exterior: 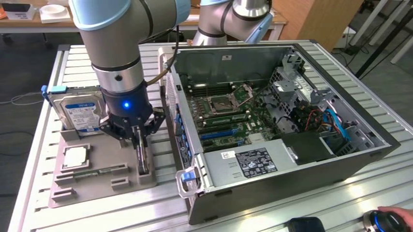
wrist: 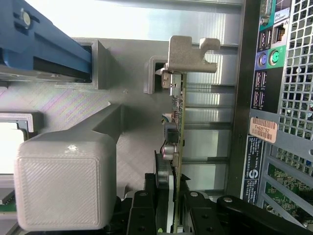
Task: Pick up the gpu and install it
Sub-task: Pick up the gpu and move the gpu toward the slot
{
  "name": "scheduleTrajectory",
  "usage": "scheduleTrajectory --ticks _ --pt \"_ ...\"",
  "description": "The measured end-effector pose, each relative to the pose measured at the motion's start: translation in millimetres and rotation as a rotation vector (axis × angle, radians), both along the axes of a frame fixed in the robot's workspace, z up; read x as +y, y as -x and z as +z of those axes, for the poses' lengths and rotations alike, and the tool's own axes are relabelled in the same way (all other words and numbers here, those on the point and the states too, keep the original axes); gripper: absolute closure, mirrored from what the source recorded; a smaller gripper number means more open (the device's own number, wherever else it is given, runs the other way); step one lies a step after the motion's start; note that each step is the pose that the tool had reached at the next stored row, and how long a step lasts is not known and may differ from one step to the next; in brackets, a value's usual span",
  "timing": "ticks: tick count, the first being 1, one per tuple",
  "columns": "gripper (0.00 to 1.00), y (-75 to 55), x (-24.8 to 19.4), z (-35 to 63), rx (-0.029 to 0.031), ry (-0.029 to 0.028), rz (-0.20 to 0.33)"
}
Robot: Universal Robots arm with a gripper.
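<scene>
Tool (exterior: 139,145) is clamped on the gpu (exterior: 142,162). In the wrist view, black fingers (wrist: 142,213) sit flush against both faces of the card (wrist: 179,127).

- gpu: thin flat card standing on edge in a slot of the grey printed fixture tray (exterior: 96,186). Dark board with small components on one face. Bent silver bracket (wrist: 188,54) at the end away from the tool.
- Tray: layered, matte plastic with blocky ribs. One rounded square block (wrist: 63,181) sits close beside the tool.
- Same tray: silver hard drive (exterior: 81,113) with a blue-white label, upright in a blue holder; a flat square processor (exterior: 74,157); a narrow green memory stick (exterior: 96,171).
- On the exterior view's right, just beside the tray: PC case (exterior: 271,193), dark sheet metal, side off and motherboard exposed. Its rear port panel (wrist: 266,63) runs near the card's bracket end, so room is tight there.
- Ribbed aluminium counter (exterior: 361,193). A person's hand (exterior: 397,212) is at its near corner, well apart from the tool.
- Space above the card is open.
</scene>
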State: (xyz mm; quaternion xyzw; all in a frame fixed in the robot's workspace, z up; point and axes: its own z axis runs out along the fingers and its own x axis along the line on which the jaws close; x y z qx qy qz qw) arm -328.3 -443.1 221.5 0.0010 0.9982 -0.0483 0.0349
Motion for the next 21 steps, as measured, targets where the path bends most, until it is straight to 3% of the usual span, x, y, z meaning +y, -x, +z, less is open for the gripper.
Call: scheduleTrajectory --ticks 8,11,17,20,21 --pt "0.71 0.0 0.0 0.0 -0.0001 -0.0001 0.0" --pt "0.59 0.0 0.0 0.0 0.0 0.0 0.0" --pt "0.59 0.0 0.0 0.0 -0.0001 -0.0017 0.0" --pt "0.59 0.0 -0.3 0.0 -0.0004 -0.0338 0.0" --pt "0.59 0.0 -0.4 0.1 -0.0002 -0.0391 0.0"
